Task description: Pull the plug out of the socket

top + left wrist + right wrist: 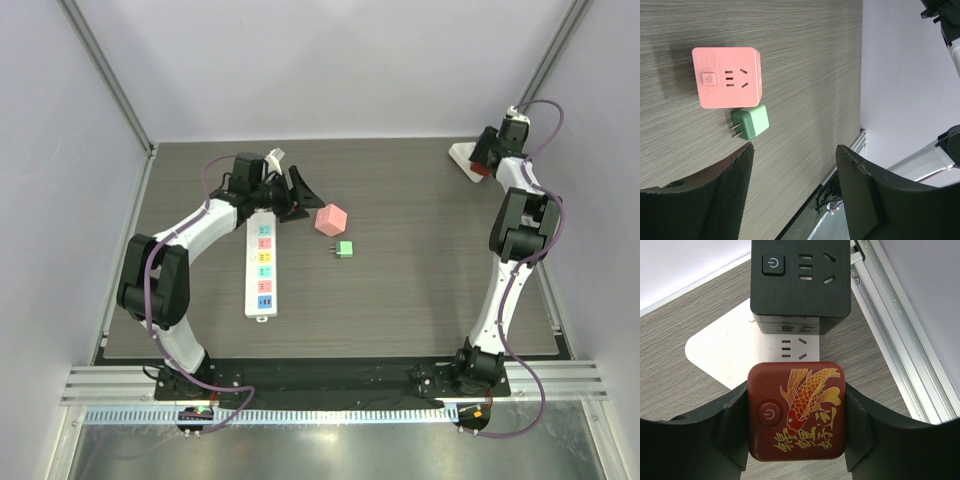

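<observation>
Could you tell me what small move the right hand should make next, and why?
Probably pull the red plug straight off the white socket strip. The fingers of the right hand sit against both its sides, and it is seated in the strip beside a black adapter, so a tilt could jam it.

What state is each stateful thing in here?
Red fish-printed cube plug: seated on white socket strip.
Black cube adapter: seated there.
Pink cube socket: loose, nothing plugged in.
Green plug: unplugged, pins bare.
Long white power strip: visible sockets empty.
Left gripper: open, empty.
Right gripper: shut on red plug.
</observation>
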Tool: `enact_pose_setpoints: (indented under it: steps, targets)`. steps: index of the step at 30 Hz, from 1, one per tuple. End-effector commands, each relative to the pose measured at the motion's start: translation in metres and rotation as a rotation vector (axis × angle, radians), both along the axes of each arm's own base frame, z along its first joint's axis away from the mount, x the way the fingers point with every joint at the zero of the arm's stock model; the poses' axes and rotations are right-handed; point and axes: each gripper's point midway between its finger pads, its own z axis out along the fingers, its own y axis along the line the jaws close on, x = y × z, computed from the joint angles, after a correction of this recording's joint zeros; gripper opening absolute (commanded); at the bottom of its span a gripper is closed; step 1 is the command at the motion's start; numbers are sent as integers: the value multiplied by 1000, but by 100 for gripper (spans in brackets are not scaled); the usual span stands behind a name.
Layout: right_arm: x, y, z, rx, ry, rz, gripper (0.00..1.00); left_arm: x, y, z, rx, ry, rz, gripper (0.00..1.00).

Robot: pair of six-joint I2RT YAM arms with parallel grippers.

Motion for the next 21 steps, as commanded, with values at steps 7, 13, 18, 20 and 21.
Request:
enact_pose_setpoints:
  steps: [7,13,18,20,21]
  targets:
    - [5,11,34,50,-46,25,22,2,-5,12,-22,-49,-27,66]
    - [-31,24,35,67,22,-55,1,1,-4,17,-24,-65,-25,66]
    - [-76,50,33,96,62,-93,1,0,-5,17,-25,-61,-27,70]
    - [-104,63,36,60,83,-105,1,-1,-6,20,-28,-67,-33,71]
    - [-113,68,38,58,84,-112,1,-3,-10,21,-27,-77,-47,72]
